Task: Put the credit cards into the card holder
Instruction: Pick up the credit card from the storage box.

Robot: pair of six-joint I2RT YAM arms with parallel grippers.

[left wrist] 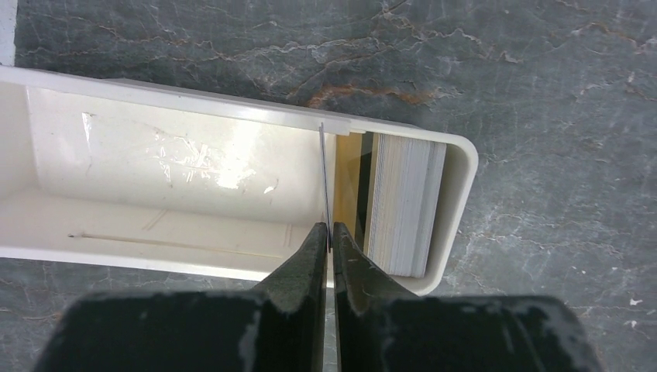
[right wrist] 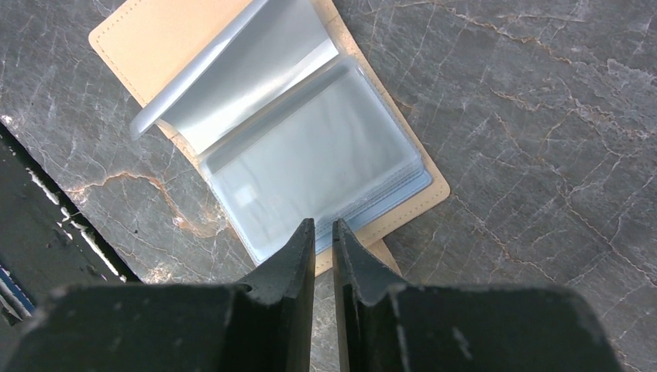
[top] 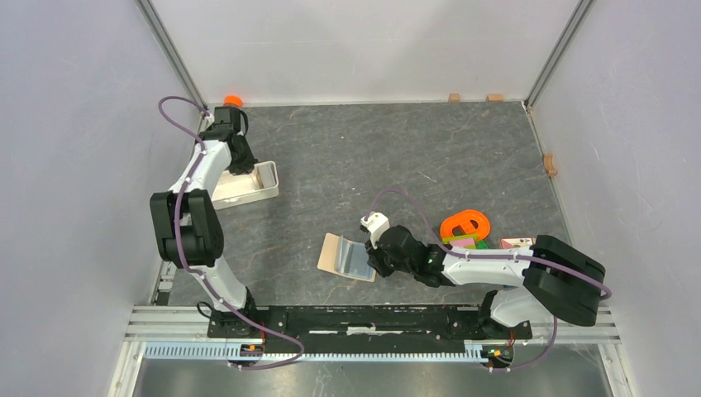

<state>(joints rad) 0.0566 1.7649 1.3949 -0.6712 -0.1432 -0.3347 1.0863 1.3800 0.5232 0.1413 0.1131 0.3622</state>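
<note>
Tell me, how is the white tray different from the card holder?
The white tray has tall walls; the tan card holder lies flat and open. The tray holds a stack of cards; the holder's see-through pockets look empty. Both sit on the grey table.

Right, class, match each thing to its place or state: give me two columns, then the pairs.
1 card holder
2 card stack
3 single card
4 right gripper

a against the white tray's end wall
b pinched by the left gripper
c lying open on the table
d at the card holder's edge

Pairs: 1-c, 2-a, 3-b, 4-d
</note>
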